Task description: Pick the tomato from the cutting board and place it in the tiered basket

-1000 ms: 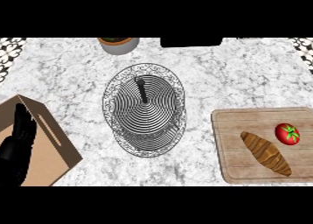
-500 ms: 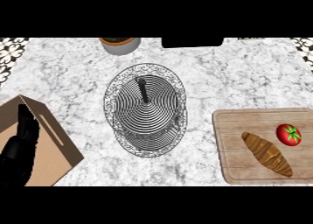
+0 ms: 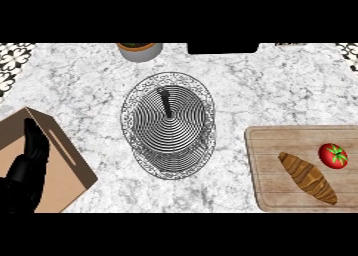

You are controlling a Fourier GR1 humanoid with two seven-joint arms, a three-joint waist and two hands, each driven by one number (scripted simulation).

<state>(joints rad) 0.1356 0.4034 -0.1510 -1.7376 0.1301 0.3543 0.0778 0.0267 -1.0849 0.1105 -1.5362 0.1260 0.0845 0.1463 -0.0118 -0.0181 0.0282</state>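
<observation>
Tomato sits on the cutting board at the near right of the scene, close to the board's right edge and roughly halfway along its depth, its green stalk end turned toward the right. By size, the marble bench comes first, white with grey veining and filling almost the whole view; patterned black-and-white tiling shows at its far left and far right corners. Next is a brown cardboard box at the near left, set at an angle. The tiered basket of dark wire stands in the middle of the bench, well apart from the board, with a dark central post rising from its rings. The wooden cutting board lies flat, and on it, just left of the tomato and not touching it, lies a long brown croissant-like pastry, slanting from far left to near right. The left hand shows over the box at the near left, black, its fingers straight and pointing away toward the far side, holding nothing. At the far edge stands a grey pot with something brown inside, and to its right a dark flat object, too cut off to tell what it is.
</observation>
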